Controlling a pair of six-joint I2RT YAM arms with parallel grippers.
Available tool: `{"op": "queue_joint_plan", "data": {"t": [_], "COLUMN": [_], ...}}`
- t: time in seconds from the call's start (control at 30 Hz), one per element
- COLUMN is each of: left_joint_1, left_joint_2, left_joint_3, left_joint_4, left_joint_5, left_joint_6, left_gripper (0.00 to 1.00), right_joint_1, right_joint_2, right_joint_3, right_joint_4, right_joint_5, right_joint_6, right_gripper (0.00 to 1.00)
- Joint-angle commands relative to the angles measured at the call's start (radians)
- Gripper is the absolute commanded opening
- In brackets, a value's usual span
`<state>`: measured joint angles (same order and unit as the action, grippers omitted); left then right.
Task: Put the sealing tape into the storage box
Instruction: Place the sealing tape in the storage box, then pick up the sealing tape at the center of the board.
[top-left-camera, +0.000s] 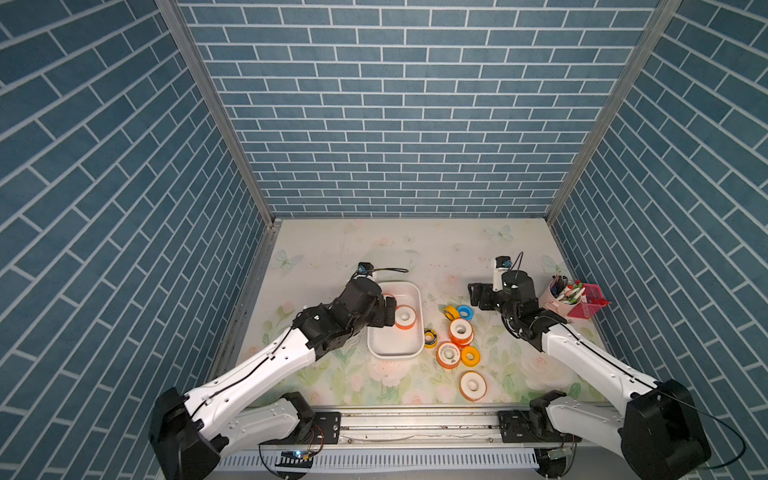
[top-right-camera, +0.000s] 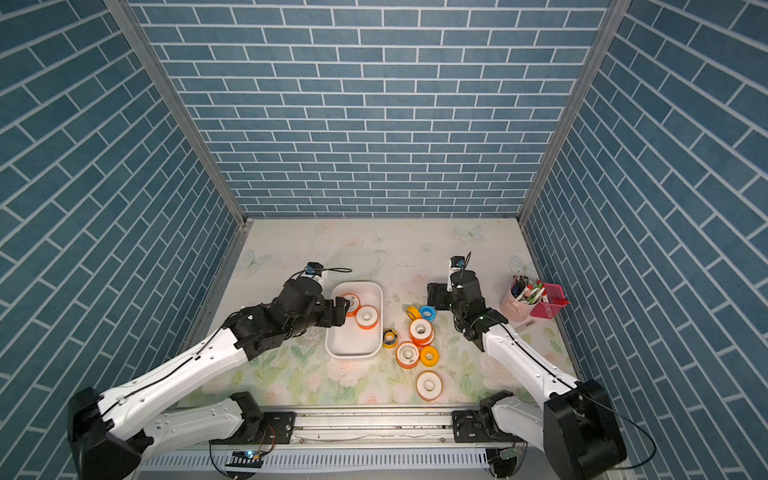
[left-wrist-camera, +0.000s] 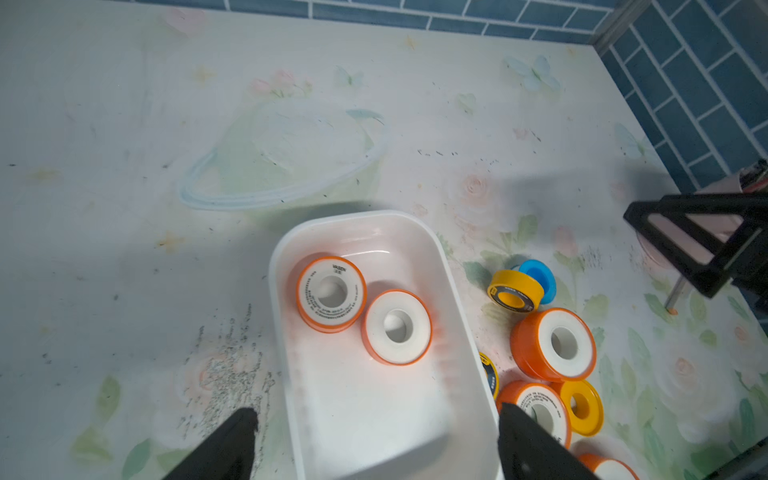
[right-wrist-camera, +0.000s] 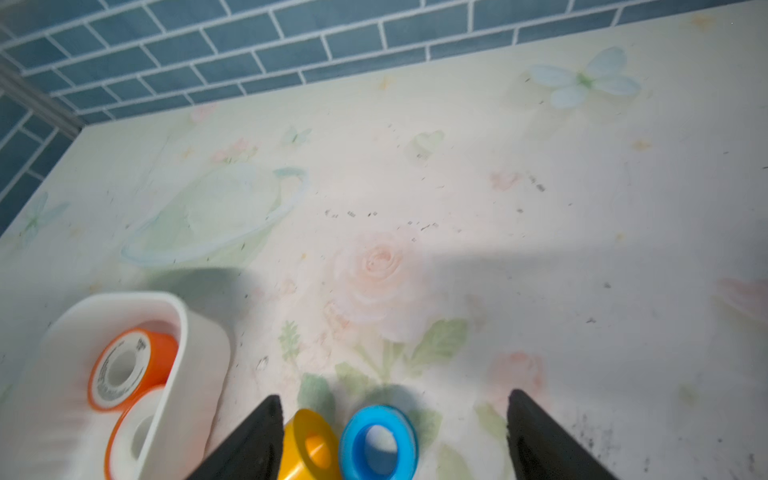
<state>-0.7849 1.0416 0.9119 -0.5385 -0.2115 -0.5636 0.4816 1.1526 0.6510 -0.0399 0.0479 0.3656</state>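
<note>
The white storage box (top-left-camera: 392, 343) sits left of centre and holds two orange sealing tape rolls (left-wrist-camera: 331, 299) (left-wrist-camera: 397, 327) lying side by side at its far end. My left gripper (left-wrist-camera: 376, 415) hangs open above the box (left-wrist-camera: 278, 266), nothing between its fingers. To the right of the box, several more rolls lie on the table: a small yellow one (right-wrist-camera: 309, 446), a blue one (right-wrist-camera: 378, 442), an orange one (top-left-camera: 460, 331), a yellow-black one (top-left-camera: 430, 336). My right gripper (right-wrist-camera: 394, 399) stands open over the yellow and blue rolls, holding nothing.
A pale cup of pens (top-left-camera: 555, 301) and a pink mesh basket (top-left-camera: 588, 305) stand at the right edge, just behind my right arm. Another orange roll (top-left-camera: 473, 385) lies near the front rail. Blue brick walls close in three sides.
</note>
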Motion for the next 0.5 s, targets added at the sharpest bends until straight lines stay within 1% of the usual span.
{"op": "queue_joint_plan", "data": {"t": [0.0, 0.1, 0.2, 0.33, 0.47], "left_joint_1": [0.019, 0.022, 0.022, 0.025, 0.027], "left_joint_2": [-0.058, -0.123, -0.181, -0.236, -0.282], "left_joint_3": [-0.013, -0.038, -0.064, -0.072, -0.102], "left_joint_4": [-0.128, -0.135, -0.123, -0.089, -0.060], "left_joint_5": [-0.102, -0.131, -0.151, -0.100, -0.104], "left_joint_6": [0.011, 0.021, 0.021, 0.061, 0.065], "left_gripper": [0.96, 0.98, 1.00, 1.00, 1.00], "right_joint_1": [0.072, 0.121, 0.169, 0.216, 0.256], "right_joint_2": [0.049, 0.091, 0.128, 0.164, 0.186], "right_joint_3": [0.040, 0.051, 0.069, 0.078, 0.077], "right_joint_4": [-0.151, -0.165, -0.196, -0.216, -0.238], "right_joint_5": [-0.003, 0.010, 0.054, 0.073, 0.110], "right_joint_6": [-0.026, -0.020, -0.019, -0.014, 0.007], "right_gripper": [0.92, 0.93, 0.94, 0.94, 0.96]}}
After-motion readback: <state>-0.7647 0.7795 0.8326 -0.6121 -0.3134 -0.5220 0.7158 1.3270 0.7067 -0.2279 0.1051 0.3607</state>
